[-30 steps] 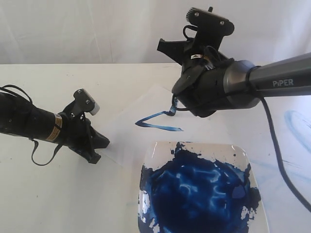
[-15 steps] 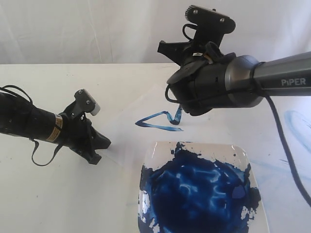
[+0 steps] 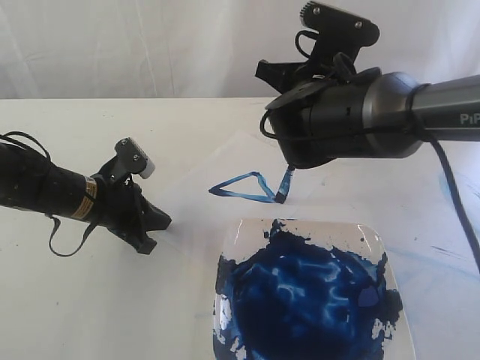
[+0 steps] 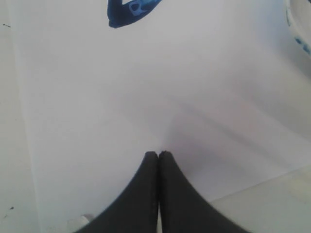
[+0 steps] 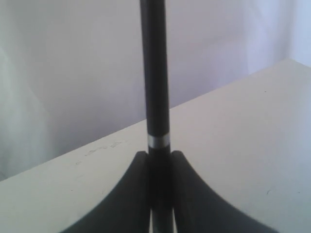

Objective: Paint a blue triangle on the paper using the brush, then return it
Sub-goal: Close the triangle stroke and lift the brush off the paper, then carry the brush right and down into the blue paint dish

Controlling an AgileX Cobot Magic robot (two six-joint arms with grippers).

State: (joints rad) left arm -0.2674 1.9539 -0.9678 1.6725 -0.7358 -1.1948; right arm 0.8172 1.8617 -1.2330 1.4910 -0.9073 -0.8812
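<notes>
The paper (image 3: 217, 161) lies on the cream table, and on it is the blue triangle (image 3: 244, 187), a small flat outline. My right gripper (image 3: 279, 75) is shut on the brush's black handle (image 5: 154, 73), which runs out past the fingertips (image 5: 139, 160). The blue-stained brush tip (image 3: 284, 189) touches the paper at the triangle's right corner. My left gripper (image 3: 150, 229) is shut and empty, its tips resting on the paper's near-left corner. In the left wrist view, the shut gripper (image 4: 159, 154) rests on the sheet (image 4: 146, 97), with a corner of the triangle (image 4: 129, 9) beyond it.
A white square dish (image 3: 379, 244) smeared with dark blue paint stands in front of the paper, and its rim (image 4: 299, 19) shows in the left wrist view. Faint blue smears (image 3: 442, 251) mark the table at the right. A white backdrop hangs behind.
The right arm has shifted right and the brush tip has travelled down to the right. A new stroke has closed the triangle's right side. The left arm has stayed still.
</notes>
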